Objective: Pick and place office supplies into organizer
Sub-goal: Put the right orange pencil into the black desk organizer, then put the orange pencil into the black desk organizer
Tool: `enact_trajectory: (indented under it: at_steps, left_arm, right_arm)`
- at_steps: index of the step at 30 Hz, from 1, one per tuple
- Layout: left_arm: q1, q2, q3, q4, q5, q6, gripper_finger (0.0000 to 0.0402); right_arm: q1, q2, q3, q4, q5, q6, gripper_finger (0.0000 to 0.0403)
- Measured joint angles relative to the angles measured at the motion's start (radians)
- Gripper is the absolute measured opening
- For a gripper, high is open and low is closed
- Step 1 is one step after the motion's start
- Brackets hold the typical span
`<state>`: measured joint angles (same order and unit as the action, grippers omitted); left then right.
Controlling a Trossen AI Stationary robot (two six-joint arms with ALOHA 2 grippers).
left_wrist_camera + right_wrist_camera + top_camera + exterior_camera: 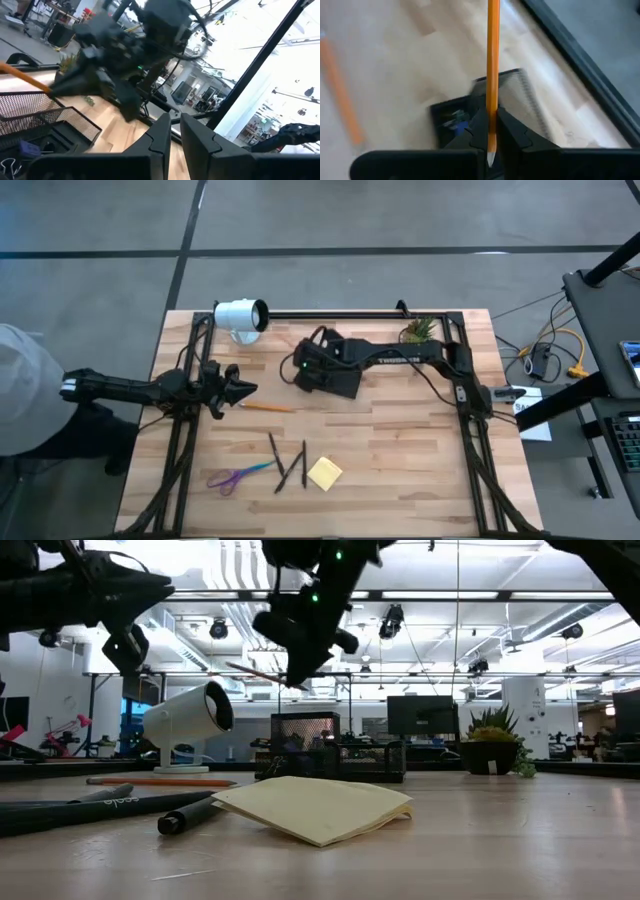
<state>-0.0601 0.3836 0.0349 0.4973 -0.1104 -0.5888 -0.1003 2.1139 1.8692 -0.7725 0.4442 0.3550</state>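
Observation:
My right gripper (492, 131) hangs over the black mesh organizer (470, 112), shut on an orange pencil (493, 55). In the high view that arm (330, 365) covers most of the organizer. A second orange pencil (265, 408) lies flat on the table. Nearer the front lie three dark pens (275, 455), the purple-and-blue scissors (238, 476) and the yellow sticky pad (325, 472). My left gripper (248, 389) waits shut at the table's left, touching nothing. My right gripper pinches the orange pencil between its two fingers close to the pencil's pale end (492, 142). The fingers slant down from above. The long shaft (255, 672) sticks out to one side, nearly level, lifted clear above the organizer (335, 745).
A white cylindrical lamp (240, 317) stands at the far left and a small potted plant (420, 330) at the far right. The black frame rails (470, 440) run along both sides. Bare wood lies at the front right of the table.

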Motion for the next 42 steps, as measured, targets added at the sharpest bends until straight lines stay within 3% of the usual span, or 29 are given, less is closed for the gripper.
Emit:
enact_trajectory:
  at_steps: [12, 21, 30, 34, 40, 42]
  left_arm:
    - [0.000, 0.008, 0.000, -0.016, 0.000, 0.002, 0.0027]
    - [0.000, 0.057, 0.000, -0.017, 0.000, 0.001, 0.0027]
    - [0.000, 0.082, 0.000, -0.008, 0.000, 0.000, 0.0027]
    - [0.000, 0.081, 0.000, -0.008, 0.000, 0.000, 0.0027]
    - [0.000, 0.081, 0.000, -0.007, 0.000, -0.001, 0.0027]
    - [0.000, 0.081, 0.000, -0.008, 0.000, -0.003, 0.0027]
  right_arm:
    - [-0.111, 0.000, -0.178, 0.107, -0.152, -0.022, 0.0012]
    - [-0.119, -0.002, -0.194, 0.117, -0.220, -0.015, 0.0014]
    - [-0.118, -0.009, -0.188, 0.082, -0.225, -0.078, 0.0102]
    - [-0.110, -0.015, -0.166, 0.084, -0.222, -0.178, 0.0137]
    - [-0.084, -0.040, -0.110, 0.099, -0.222, -0.314, 0.0148]
    - [-0.066, -0.054, -0.085, 0.101, -0.269, -0.382, 0.0146]
